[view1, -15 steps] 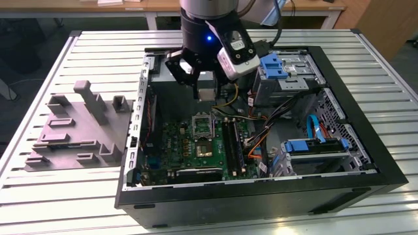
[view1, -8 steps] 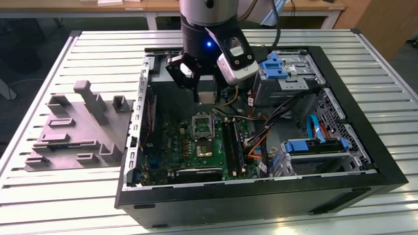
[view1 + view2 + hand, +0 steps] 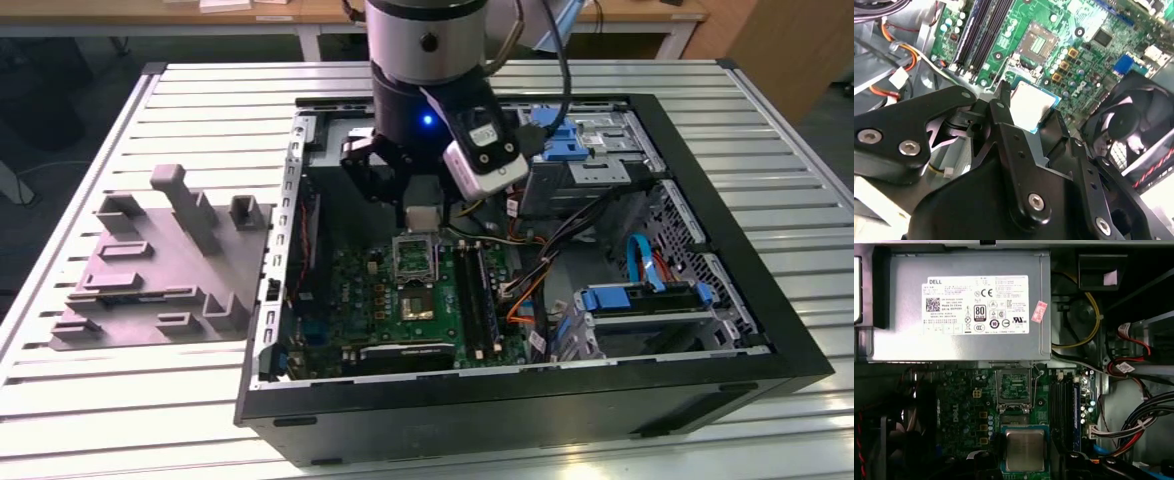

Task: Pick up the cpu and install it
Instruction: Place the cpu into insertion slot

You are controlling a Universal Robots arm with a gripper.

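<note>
One claw (image 3: 1029, 106) clasping cpu (image 3: 1024, 450), white-labelled power supply (image 3: 961, 342)

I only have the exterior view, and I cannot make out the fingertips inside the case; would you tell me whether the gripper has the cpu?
Observer: Yes. In the second wrist view the gripper is shut on the cpu, with its silvery top uncovered between the black fingers.
Operator: Thank you. Is the cpu seated in the socket?
Observer: Not yet. In the first wrist view the socket lies open with its contact field bare, and the cpu is held apart from it.
</note>
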